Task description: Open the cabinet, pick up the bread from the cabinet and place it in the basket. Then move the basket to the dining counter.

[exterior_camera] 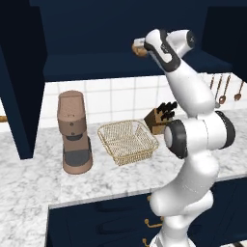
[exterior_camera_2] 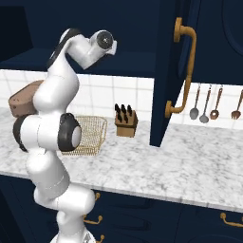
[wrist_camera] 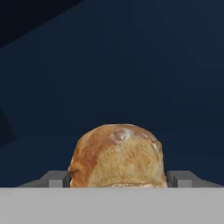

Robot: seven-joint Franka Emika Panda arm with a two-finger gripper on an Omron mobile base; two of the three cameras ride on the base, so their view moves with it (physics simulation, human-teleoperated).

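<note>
The claw (wrist_camera: pixel 117 180) is clenched on the bread (wrist_camera: pixel 117 156), a finger (wrist_camera: pixel 180 178) tight to each side of the roll, just inside the open cabinet (exterior_camera_2: pixel 166 71) at shelf height. Best to draw it straight back clear of the shelf edge before lowering. The basket (exterior_camera: pixel 128 140) sits well below the claw on the counter (exterior_camera: pixel 38 178), so descend over its middle and let go low.

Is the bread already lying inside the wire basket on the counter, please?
No, the basket holds nothing, while the bread sits between the gripper fingers up at the open cabinet.
</note>
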